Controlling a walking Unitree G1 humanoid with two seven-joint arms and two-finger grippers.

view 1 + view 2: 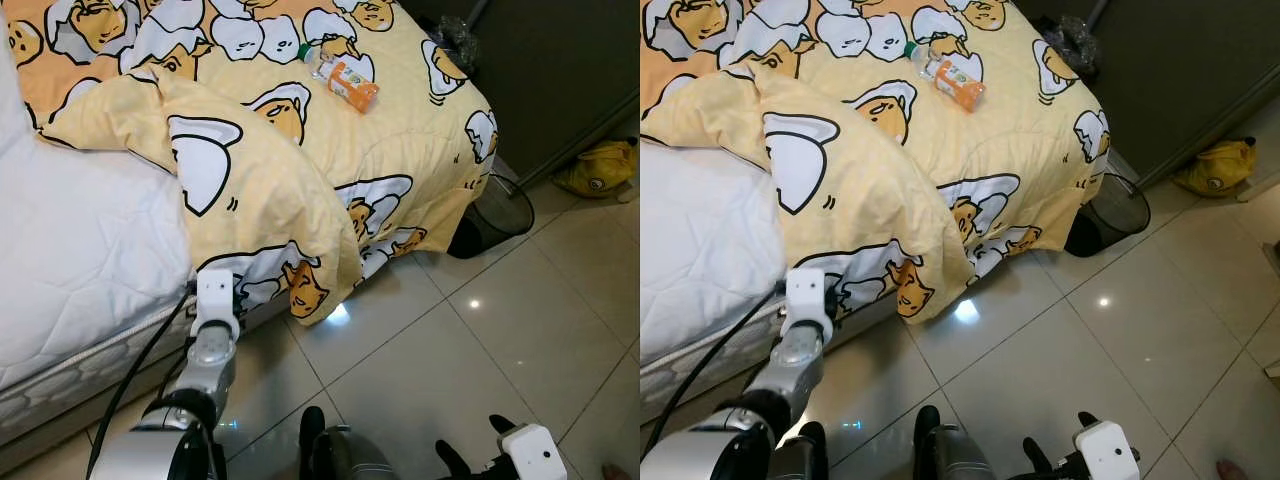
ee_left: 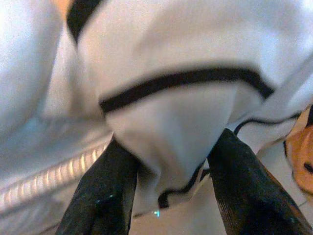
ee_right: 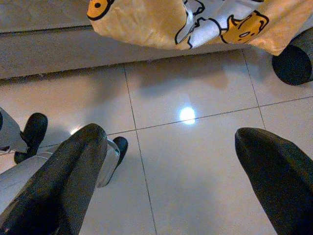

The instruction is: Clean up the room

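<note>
At the bed's near edge, the left gripper (image 2: 168,166) sits against the hanging quilt (image 1: 280,180), its two fingers (image 2: 105,191) closed on a fold of white cloth with a black line; the left arm reaches up from bottom left to the mattress side; mattress (image 1: 80,240) bare and white on the left, quilt folded back over it, its corner drooping past the bed edge almost to the floor (image 1: 500,330); bottle (image 1: 343,78) with orange label lies on its side on the quilt near the far right of the bed, well apart from both grippers; quilt's right edge drapes over the bed's corner, just beside a dark mesh bin (image 1: 497,212) on the floor; yellow bag (image 1: 600,168) lies further right by a dark cabinet (image 1: 560,70); tiled floor open and shiny from the bed's edge toward the right; right gripper (image 3: 171,161) hangs high over the tiles, fingers spread wide with nothing between them; bin rim also seen at the corner of the right wrist view.
</note>
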